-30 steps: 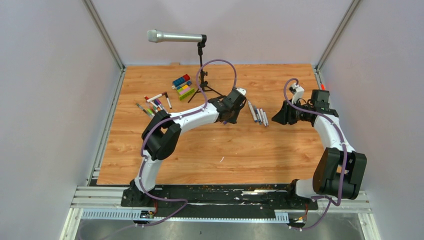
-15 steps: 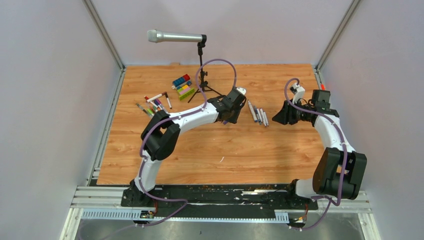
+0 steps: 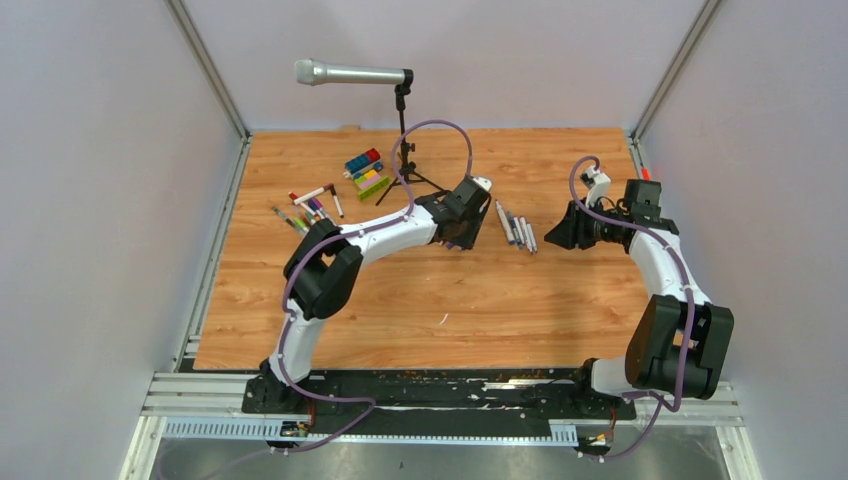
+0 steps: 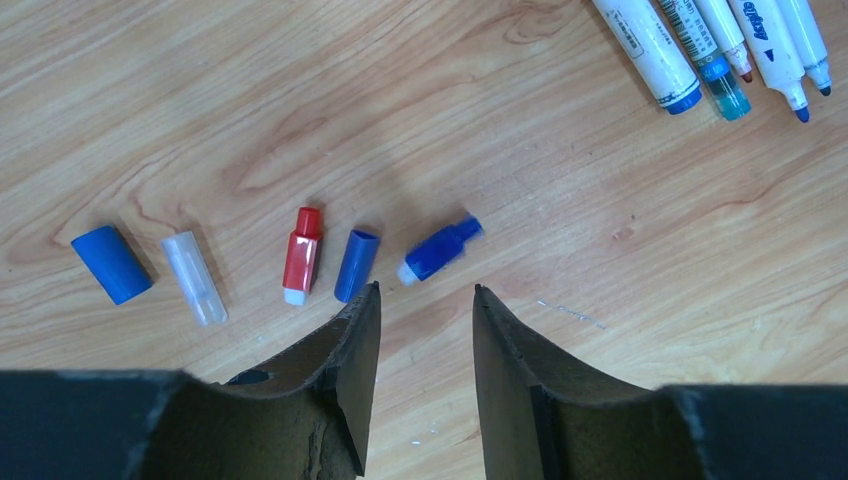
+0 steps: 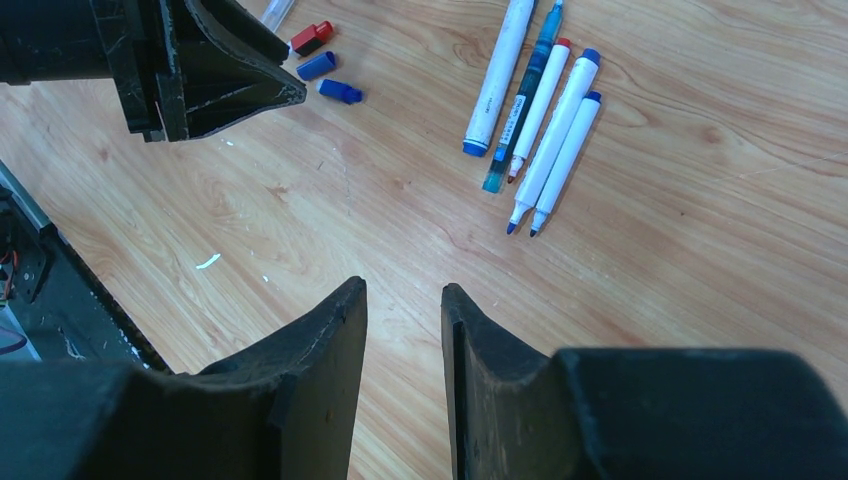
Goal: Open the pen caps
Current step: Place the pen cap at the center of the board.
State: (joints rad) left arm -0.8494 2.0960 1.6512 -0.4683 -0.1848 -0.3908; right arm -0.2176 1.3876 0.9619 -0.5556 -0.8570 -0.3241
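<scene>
Blue cap (image 4: 438, 250) just ahead of left tool (image 4: 426, 290), fingers apart, empty; right tool (image 5: 402, 286) apart too.

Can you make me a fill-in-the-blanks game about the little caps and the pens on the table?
1. The row of loose caps in front of the left end effector has ____ caps.
2. Between the leftmost blue cap and the red cap lies a ____ cap.
3. The right end effector is open and holds ____.
4. The pens lie side by side; there are ____ of them.
Missing words: five, clear, nothing, five.
</scene>
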